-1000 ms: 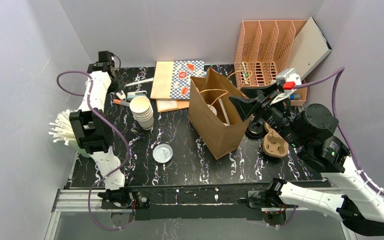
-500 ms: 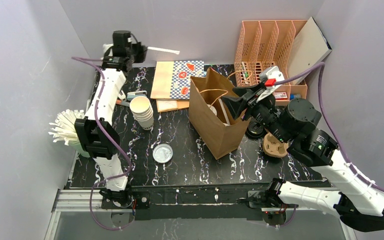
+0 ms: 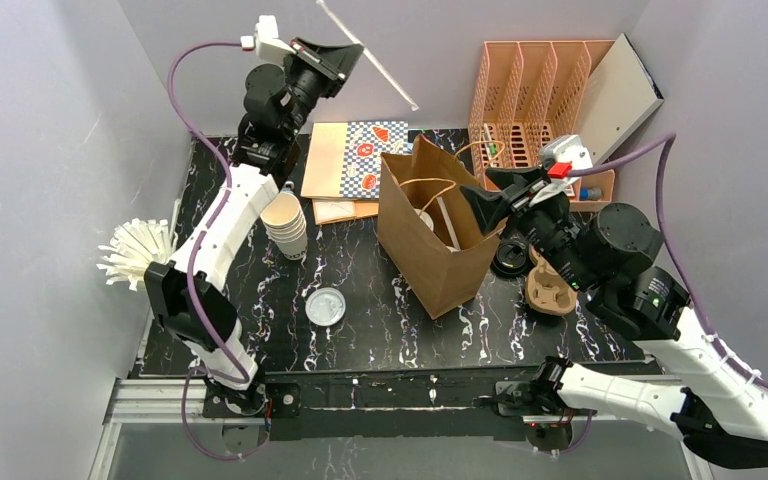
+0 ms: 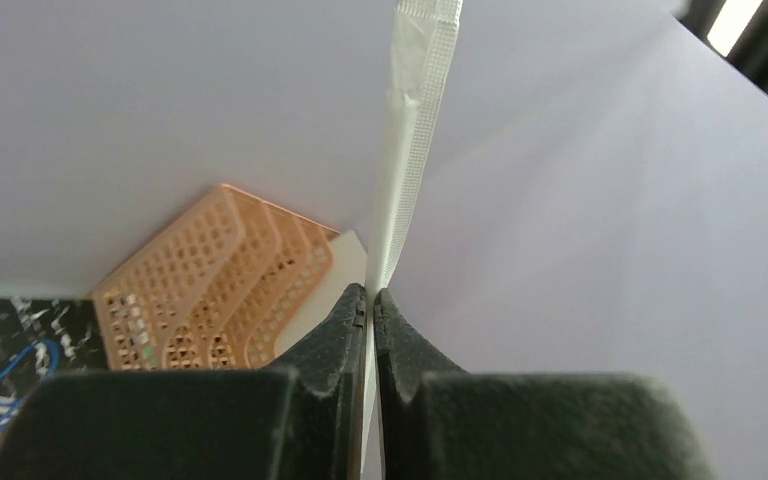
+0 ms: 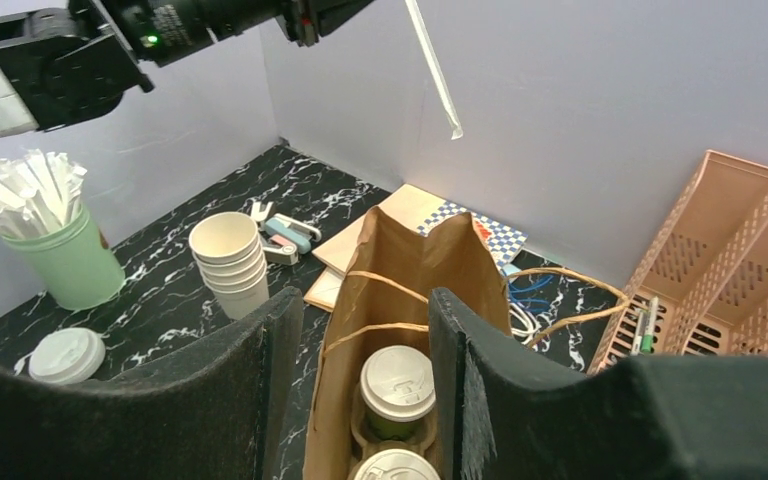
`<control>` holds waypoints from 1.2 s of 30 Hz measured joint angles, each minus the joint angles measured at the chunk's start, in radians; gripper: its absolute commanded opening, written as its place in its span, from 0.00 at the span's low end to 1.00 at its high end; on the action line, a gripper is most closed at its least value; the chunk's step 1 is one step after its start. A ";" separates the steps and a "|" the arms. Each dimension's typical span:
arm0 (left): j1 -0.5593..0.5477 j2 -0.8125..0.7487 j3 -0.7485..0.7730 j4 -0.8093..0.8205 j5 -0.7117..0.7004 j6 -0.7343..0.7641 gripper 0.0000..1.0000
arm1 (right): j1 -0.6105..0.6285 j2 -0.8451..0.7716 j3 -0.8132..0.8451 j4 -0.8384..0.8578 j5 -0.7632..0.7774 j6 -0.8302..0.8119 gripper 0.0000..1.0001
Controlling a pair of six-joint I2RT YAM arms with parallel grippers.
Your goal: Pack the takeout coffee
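Cups [image 5: 397, 385], two lidded, stand in one bag [image 5: 410, 250]; left gripper [image 4: 370, 292] pinches one straw [image 4: 415, 120].

Two lidded cups [image 5: 397, 385] (both bagged), one bag [image 3: 438, 262], several loose lids [image 3: 326, 306].

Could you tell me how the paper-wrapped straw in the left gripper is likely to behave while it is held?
Probably very light and fairly stiff: the wrapped straw juts straight from the shut left gripper without sagging. Its long free end may well wobble in motion. The thin paper wrapper looks crushable and might slip between the fingers.
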 measured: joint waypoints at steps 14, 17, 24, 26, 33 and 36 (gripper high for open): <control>-0.300 -0.041 -0.002 0.110 0.261 0.450 0.00 | 0.000 -0.040 -0.014 0.032 0.091 -0.047 0.56; -0.356 -0.041 -0.002 0.073 0.289 0.520 0.00 | 0.000 -0.053 -0.035 0.049 0.123 -0.054 0.56; -0.400 -0.041 -0.003 0.014 0.303 0.613 0.00 | 0.000 -0.063 -0.052 0.074 0.172 -0.064 0.57; -0.405 -0.042 -0.011 0.007 0.300 0.630 0.00 | 0.000 -0.064 -0.053 0.074 0.180 -0.069 0.57; -0.414 -0.053 -0.080 -0.031 0.280 0.669 0.29 | 0.000 -0.064 -0.053 0.080 0.198 -0.076 0.57; -0.417 -0.056 -0.090 -0.045 0.272 0.684 0.49 | 0.000 -0.064 -0.053 0.081 0.201 -0.076 0.58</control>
